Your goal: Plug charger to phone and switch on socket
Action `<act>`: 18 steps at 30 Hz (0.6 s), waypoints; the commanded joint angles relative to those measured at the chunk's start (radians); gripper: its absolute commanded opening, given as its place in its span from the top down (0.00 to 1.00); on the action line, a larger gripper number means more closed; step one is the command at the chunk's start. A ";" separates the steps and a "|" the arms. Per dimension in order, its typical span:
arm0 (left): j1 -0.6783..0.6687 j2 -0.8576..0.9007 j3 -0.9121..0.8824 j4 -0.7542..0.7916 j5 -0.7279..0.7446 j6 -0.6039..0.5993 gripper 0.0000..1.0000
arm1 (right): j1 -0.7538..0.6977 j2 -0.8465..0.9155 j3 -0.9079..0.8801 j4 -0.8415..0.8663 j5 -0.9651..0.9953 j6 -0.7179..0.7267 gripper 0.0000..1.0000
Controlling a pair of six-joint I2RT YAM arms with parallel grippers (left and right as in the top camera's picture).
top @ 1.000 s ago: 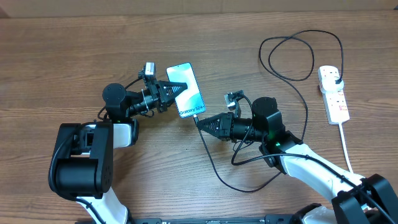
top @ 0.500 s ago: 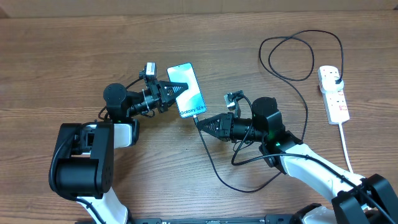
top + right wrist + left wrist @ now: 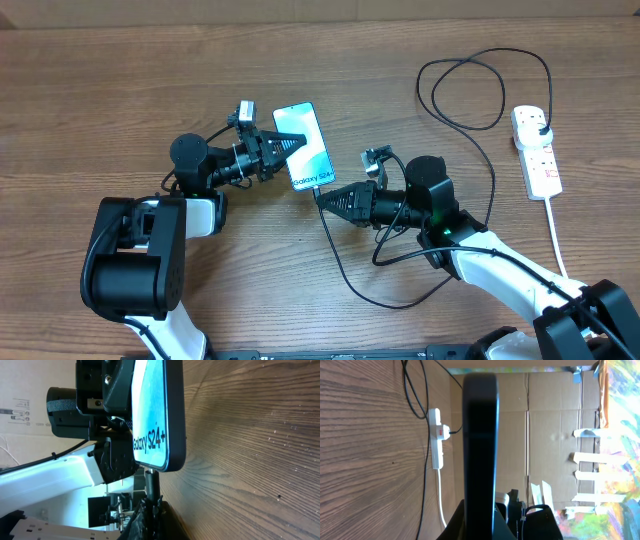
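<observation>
While the left hand (image 3: pixel 284 148) pinches the slim blue-screened smartphone (image 3: pixel 305 140) over the wooden counter (image 3: pixel 100 90), the right hand (image 3: pixel 320 195), pressed shut on the small black connector tip (image 3: pixel 150 480) of the thin black charger cable (image 3: pixel 492 170), meets its bottom port. Full seating is hard to tell; letting go of the connector comes next. Well apart, the white oblong power strip (image 3: pixel 537 165) holds the white plug (image 3: pixel 541 124), its switch not yet pressed.

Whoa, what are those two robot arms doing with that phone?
The left gripper has its jaws shut on the slim blue-screened phone. The right gripper pinches the tip of the thin black charger cable right at the phone's bottom end; whether it's fully in, I can't tell. Neither arm is at the white power strip.
</observation>
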 commanded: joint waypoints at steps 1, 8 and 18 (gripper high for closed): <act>-0.019 -0.035 0.023 0.014 0.024 0.017 0.96 | -0.001 -0.021 -0.003 0.008 0.015 0.004 0.96; -0.019 -0.035 0.023 0.014 0.068 0.042 0.96 | -0.002 -0.021 -0.003 0.008 0.040 0.004 0.96; -0.020 -0.035 0.023 0.011 0.135 0.066 0.96 | -0.002 -0.021 -0.003 0.034 0.094 0.004 0.96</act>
